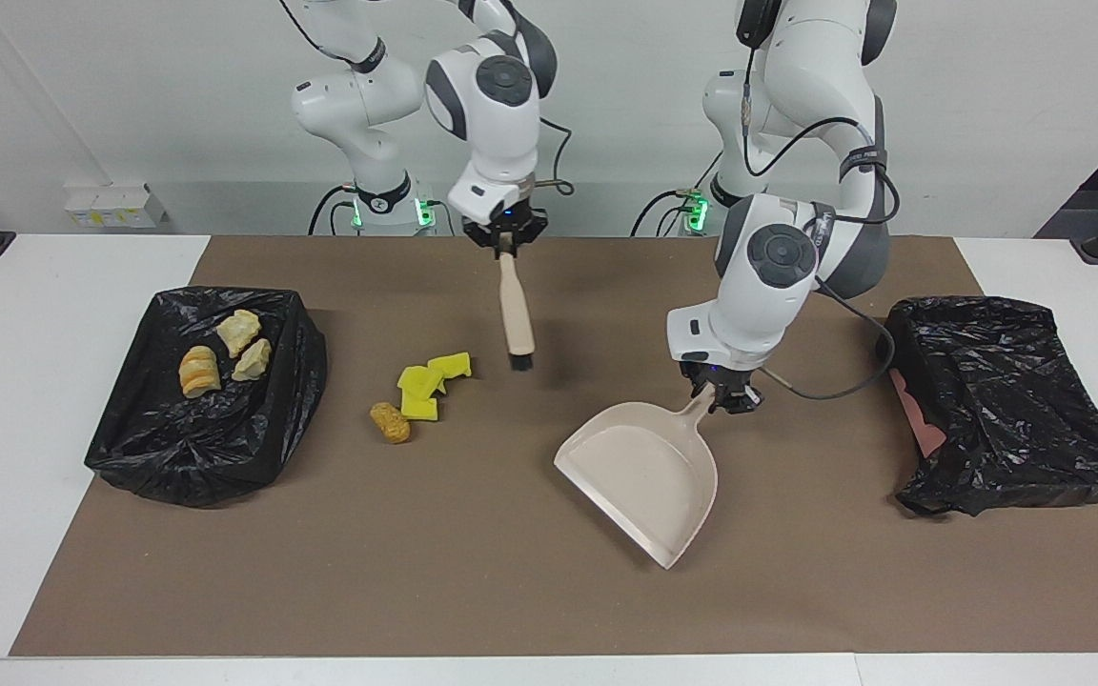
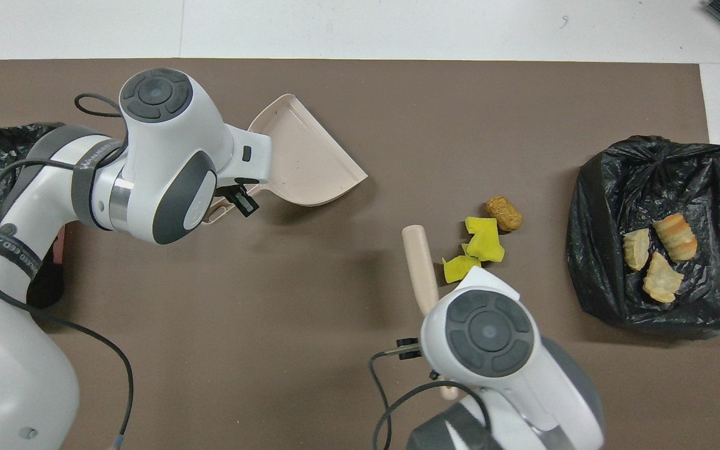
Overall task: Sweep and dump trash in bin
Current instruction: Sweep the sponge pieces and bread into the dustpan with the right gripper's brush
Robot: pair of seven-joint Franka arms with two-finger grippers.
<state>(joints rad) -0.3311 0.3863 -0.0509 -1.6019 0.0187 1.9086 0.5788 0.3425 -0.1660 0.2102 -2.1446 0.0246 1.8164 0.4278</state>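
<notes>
— Seven scraps in all, was it? Where did they lie?

— Three pale bread lumps (image 1: pixel 225 353) sat on the black bag (image 1: pixel 130 429) at the right arm's end of the table (image 1: pixel 53 314). The three yellow sponge pieces (image 1: pixel 430 381) and the orange-brown nugget (image 1: pixel 390 422) lay together on the brown mat (image 1: pixel 473 572), beside that bag, toward the middle.

— And the arms?

— The right tool (image 1: pixel 507 238) was clenched on the handle of a small brush (image 1: pixel 516 310), which hung bristles down over the mat, just beside the yellow pieces. The left tool (image 1: pixel 722 393) was grasping the handle of the beige dustpan (image 1: pixel 640 472); the pan was tilted with its wide mouth pointing away from the robots.

— Anything else?

— A second black bag (image 1: pixel 1006 400) lay at the left arm's end, well apart from the scraps.
</notes>
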